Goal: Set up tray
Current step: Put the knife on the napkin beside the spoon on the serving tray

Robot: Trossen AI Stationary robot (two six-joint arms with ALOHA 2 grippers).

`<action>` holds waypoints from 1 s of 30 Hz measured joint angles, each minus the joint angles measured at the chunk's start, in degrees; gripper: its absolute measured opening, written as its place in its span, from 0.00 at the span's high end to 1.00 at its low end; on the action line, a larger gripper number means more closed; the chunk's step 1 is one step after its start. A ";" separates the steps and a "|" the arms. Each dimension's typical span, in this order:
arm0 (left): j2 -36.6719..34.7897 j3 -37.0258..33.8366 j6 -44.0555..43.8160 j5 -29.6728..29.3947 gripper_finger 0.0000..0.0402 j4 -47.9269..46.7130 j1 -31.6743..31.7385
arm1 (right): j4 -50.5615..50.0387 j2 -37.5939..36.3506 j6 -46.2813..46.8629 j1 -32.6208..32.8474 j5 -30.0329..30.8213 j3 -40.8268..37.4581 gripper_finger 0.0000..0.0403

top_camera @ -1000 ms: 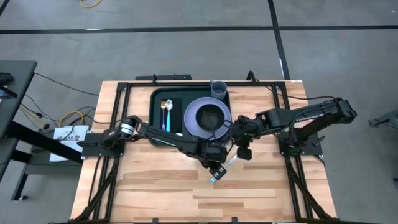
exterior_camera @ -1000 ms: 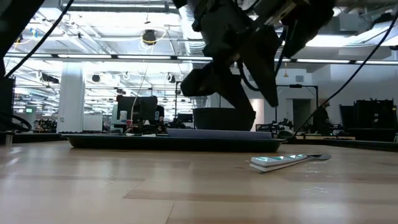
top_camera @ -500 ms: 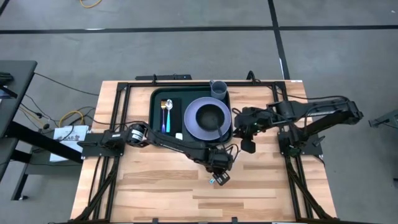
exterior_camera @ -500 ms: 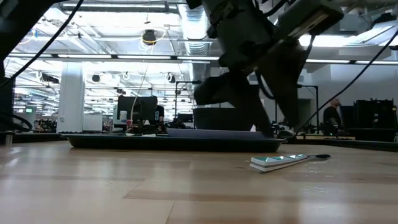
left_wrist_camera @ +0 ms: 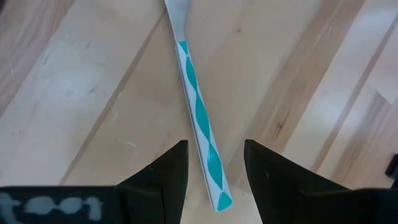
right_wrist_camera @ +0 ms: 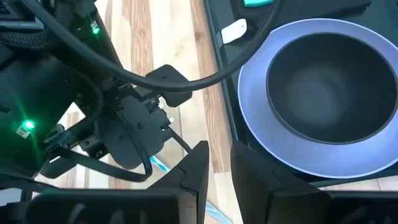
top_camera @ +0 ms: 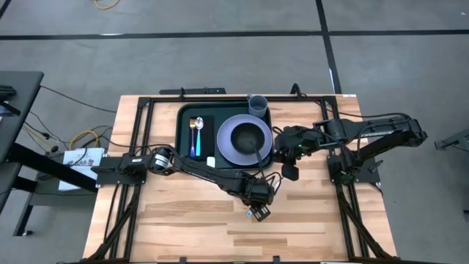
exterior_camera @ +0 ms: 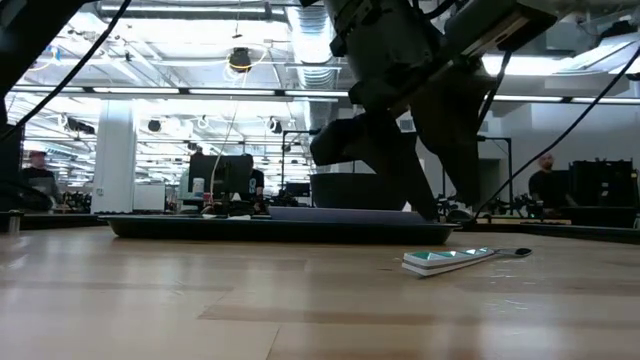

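The dark green tray lies at the table's far middle. It carries a purple-blue plate with a dark bowl, a grey cup and a spoon on a flat black rectangle. A utensil with a teal-and-white handle lies flat on the wood near the table's middle. My left gripper hangs open over it, one finger on each side of the handle's free end, apart from it. My right gripper waits by the tray's right rim, open by a narrow gap.
Bare wood stretches toward the near edge and both sides of the utensil. A small white item sits in the tray's near part beside the plate. Black frame rails run along the table's left and right sides. People show far off in the room.
My left gripper has moved toward the near edge and come down over the utensil's handle. My right gripper has risen a little beside the plate. The utensil has stayed where it was.
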 joint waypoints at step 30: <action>1.97 -0.07 -2.19 -0.23 0.64 0.62 -1.77 | -0.01 -0.02 -0.09 -0.02 -0.02 0.00 0.85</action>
